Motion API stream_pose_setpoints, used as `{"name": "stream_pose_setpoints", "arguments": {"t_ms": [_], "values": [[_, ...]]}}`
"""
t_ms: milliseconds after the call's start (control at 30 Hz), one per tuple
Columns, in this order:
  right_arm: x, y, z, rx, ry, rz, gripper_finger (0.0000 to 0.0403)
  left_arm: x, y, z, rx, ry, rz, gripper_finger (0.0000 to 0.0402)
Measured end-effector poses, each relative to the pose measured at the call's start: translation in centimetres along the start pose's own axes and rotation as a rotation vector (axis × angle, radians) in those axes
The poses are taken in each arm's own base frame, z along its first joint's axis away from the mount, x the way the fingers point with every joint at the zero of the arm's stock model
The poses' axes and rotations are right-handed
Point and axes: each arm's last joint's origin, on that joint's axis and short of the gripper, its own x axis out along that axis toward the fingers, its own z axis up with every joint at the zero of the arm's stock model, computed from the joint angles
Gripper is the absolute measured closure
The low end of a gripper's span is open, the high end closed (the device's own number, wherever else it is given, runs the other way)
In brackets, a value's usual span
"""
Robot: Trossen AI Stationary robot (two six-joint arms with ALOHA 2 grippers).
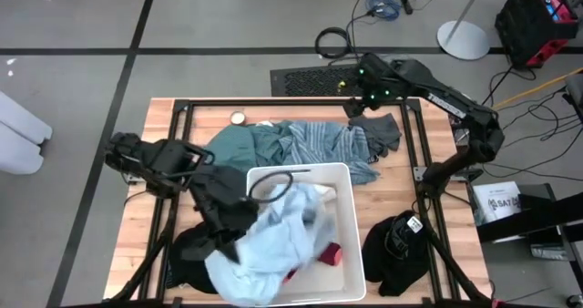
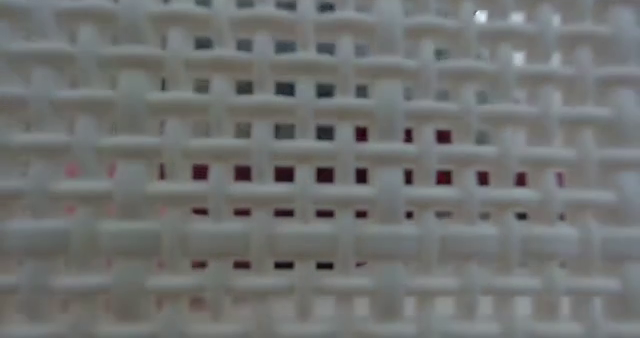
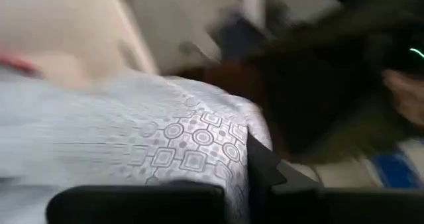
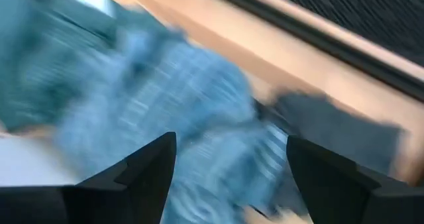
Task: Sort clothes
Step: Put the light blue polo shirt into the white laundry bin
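From above, the wooden table (image 1: pixel 164 112) holds a white bin (image 1: pixel 351 244) near its front edge. A light blue shirt (image 1: pixel 273 240) fills the bin and hangs over its left wall. Something red (image 1: pixel 330 251) peeks out beside the shirt. The left claw (image 1: pixel 239 219) is at the bin's left wall, clenched on that shirt. More clothes lie along the back edge: a teal top (image 1: pixel 232 147), a striped shirt (image 1: pixel 319 142) and a dark grey cloth (image 1: pixel 384 130). Black clothes (image 1: pixel 396 249) sit near the front right corner, and more black cloth (image 1: pixel 187 253) lies left of the bin. The right claw (image 1: pixel 363 97) hangs over the back edge with its fingers wide apart, holding nothing.

The low view shows only the bin's woven wall (image 2: pixel 320 228) up close, with red showing through the holes.

The left wrist view shows patterned pale cloth (image 3: pixel 192 144) pressed right against the left claw's fingers.

The right wrist view is blurry, but the striped shirt (image 4: pixel 192 118) seems to lie just ahead of the right claw (image 4: pixel 232 177), stretching along the back edge. The right arm is the nearer one to that pile.
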Motion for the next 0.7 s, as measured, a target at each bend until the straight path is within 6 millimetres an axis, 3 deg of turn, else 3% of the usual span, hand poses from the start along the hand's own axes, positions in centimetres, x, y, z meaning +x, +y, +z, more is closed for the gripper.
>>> {"name": "stream_pose_setpoints", "arguments": {"t_ms": [300,433,567,700], "values": [[-4.7,0.7,-0.4,-0.108,-0.238,0.188,0.0129,-2.4,5.4,2.4,-0.325,-0.329,0.482,0.0379],[-5.9,0.7,-0.7,-0.206,-0.287,0.237,0.0129,-2.6,8.1,2.0,-0.565,-0.384,0.742,0.0379],[-5.7,0.8,-1.0,-0.282,-0.27,0.268,0.0129,-0.5,9.9,0.9,-0.785,-0.294,0.865,0.0379],[-3.3,0.2,-1.4,-0.34,-0.192,0.312,0.0129,3.2,11.4,0.1,-0.87,-0.199,0.905,0.0379]]}}
